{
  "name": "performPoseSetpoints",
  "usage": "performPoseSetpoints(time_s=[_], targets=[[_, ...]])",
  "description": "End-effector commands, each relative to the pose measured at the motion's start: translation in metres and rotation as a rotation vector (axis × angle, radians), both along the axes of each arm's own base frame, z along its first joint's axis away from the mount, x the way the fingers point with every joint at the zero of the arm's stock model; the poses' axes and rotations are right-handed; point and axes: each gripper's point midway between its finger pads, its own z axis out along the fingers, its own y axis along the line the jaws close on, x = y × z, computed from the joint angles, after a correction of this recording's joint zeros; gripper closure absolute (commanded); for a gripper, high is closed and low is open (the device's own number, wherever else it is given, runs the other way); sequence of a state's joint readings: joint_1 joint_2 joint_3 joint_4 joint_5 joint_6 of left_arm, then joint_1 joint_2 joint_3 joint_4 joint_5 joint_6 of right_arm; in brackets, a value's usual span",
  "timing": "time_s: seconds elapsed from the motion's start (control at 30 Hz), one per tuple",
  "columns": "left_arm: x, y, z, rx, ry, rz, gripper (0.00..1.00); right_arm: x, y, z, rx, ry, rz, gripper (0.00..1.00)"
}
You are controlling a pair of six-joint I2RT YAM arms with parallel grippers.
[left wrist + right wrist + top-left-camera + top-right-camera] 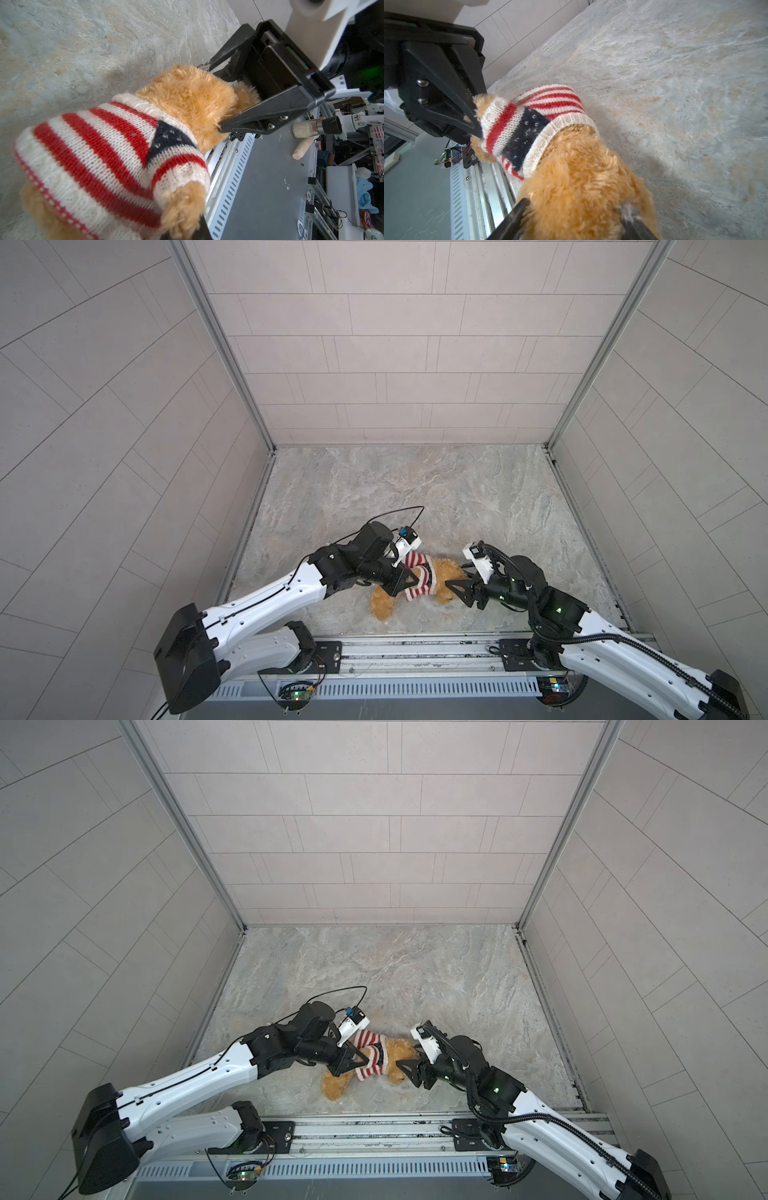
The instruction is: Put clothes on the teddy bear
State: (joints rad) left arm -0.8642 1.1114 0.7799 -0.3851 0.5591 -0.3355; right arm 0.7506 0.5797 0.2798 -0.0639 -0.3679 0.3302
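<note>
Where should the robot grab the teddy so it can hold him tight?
By the head. The teddy bear lies with his round, fluffy head poking out of the sweater toward the right gripper, so come from that side, one finger on each side of the head. The left gripper is pinching a paw.

My two top cams hang high over the near rail [415,649], side by side, looking down at the whole table [374,489] from far off. Wrist cams sit super close, facing each other across the teddy bear [187,99] they share.
</note>
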Motion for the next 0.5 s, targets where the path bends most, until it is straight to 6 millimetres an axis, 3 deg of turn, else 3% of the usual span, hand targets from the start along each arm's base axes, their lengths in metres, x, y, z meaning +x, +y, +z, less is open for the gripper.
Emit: performPoseSetpoints(time_s=[0.0, 0.1, 0.2, 0.33, 0.47], targets=[[0.010, -0.011, 0.025, -0.074, -0.062, -0.012, 1.00, 0.009, -0.006, -0.003, -0.043, -0.011, -0.055, 0.59], [0.016, -0.011, 0.028, -0.086, -0.070, 0.026, 0.97, 0.015, -0.014, -0.003, -0.090, -0.012, -0.101, 0.82], [0.026, -0.008, 0.034, -0.116, -0.105, 0.099, 0.78, 0.017, -0.017, 0.008, -0.081, 0.018, -0.138, 0.98], [0.036, 0.004, 0.046, -0.178, -0.173, 0.211, 0.57, 0.015, -0.019, 0.018, 0.019, 0.155, -0.225, 1.00], [0.043, 0.025, 0.054, -0.234, -0.247, 0.334, 0.50, 0.011, -0.020, 0.009, 0.046, 0.271, -0.271, 1.00]])
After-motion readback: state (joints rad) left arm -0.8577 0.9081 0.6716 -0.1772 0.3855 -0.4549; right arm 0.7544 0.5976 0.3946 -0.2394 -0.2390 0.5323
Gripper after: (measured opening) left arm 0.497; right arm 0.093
